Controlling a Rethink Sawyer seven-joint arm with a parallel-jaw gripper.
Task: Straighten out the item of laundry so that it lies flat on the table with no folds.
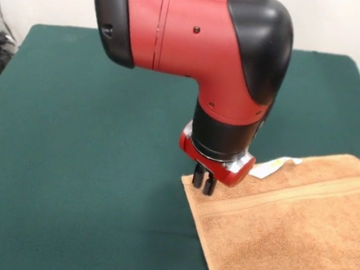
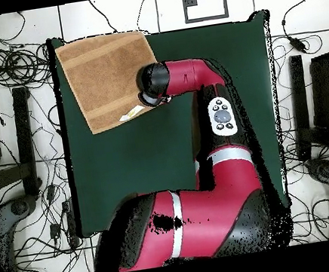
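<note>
The tan-orange towel (image 1: 292,231) lies spread on the dark green table (image 1: 71,130) at the lower right and runs past the picture's edges. Its woven band shows near the hem, and a small white label (image 1: 273,165) sticks out beside the wrist. I see no folds in the part that shows. My gripper (image 1: 204,181) points down with its fingers slightly apart, and the tips sit at the towel's left corner by the hem. I cannot tell whether cloth is pinched. In the overhead view the towel (image 2: 105,75) lies slightly askew at the table's (image 2: 127,170) top-left corner. The wrist hides the gripper there.
The towel's edges lie close to the table's top and left edges in the overhead view. My arm (image 2: 189,74) reaches across the table's middle from the base (image 2: 181,223). Cables and stands (image 2: 17,149) crowd the floor around the table.
</note>
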